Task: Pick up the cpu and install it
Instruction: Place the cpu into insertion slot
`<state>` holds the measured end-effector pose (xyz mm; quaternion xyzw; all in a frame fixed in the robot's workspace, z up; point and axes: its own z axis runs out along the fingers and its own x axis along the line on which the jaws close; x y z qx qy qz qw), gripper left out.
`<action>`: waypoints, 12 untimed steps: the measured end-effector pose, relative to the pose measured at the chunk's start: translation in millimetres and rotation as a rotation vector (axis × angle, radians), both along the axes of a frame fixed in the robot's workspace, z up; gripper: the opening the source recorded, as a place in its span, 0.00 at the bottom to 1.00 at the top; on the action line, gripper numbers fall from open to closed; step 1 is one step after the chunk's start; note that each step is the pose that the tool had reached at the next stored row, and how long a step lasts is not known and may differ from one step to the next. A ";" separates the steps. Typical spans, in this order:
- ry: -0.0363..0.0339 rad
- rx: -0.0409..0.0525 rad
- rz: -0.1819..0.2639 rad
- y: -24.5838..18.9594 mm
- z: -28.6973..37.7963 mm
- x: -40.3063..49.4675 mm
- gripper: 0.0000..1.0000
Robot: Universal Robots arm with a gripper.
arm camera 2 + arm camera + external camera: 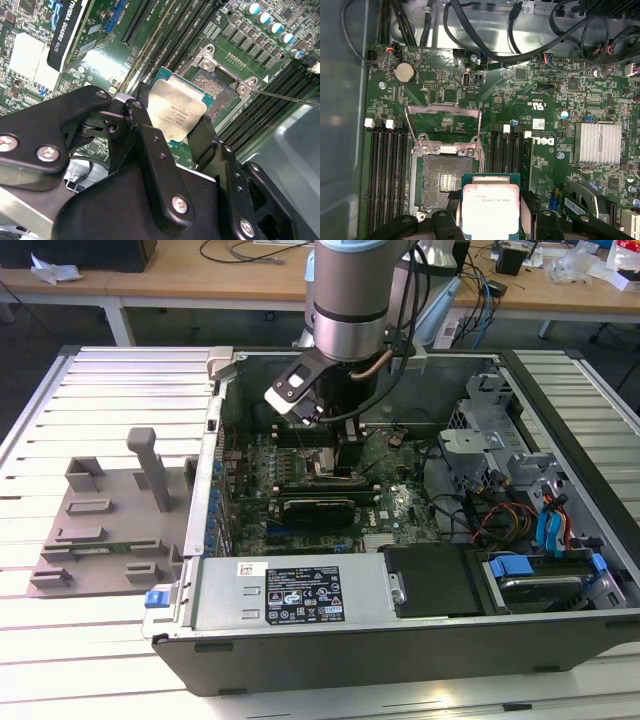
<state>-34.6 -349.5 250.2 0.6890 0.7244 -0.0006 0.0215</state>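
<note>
The cpu, a flat square chip with a silvery top plate and green rim, is held by its two opposite edges between my black fingers. My gripper is shut on it. The chip hangs slightly tilted just above the motherboard, beside the socket and overlapping its edge. The socket is uncovered, with its metal load frame swung up. In the exterior view my gripper reaches down into the open computer case over the board's middle.
Memory slots flank the socket on both sides. A graphics card, a heatsink and black cables lie near. The labelled grey box lines the case front, drive bays the exterior view's right. A grey fixture sits outside.
</note>
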 end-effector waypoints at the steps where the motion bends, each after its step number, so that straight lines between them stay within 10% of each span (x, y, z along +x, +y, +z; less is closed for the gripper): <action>1: 0.0000 0.0000 0.000 0.1 -0.3 0.0 0.55; 12: 0.0000 0.0000 0.000 13.3 -6.5 0.0 0.55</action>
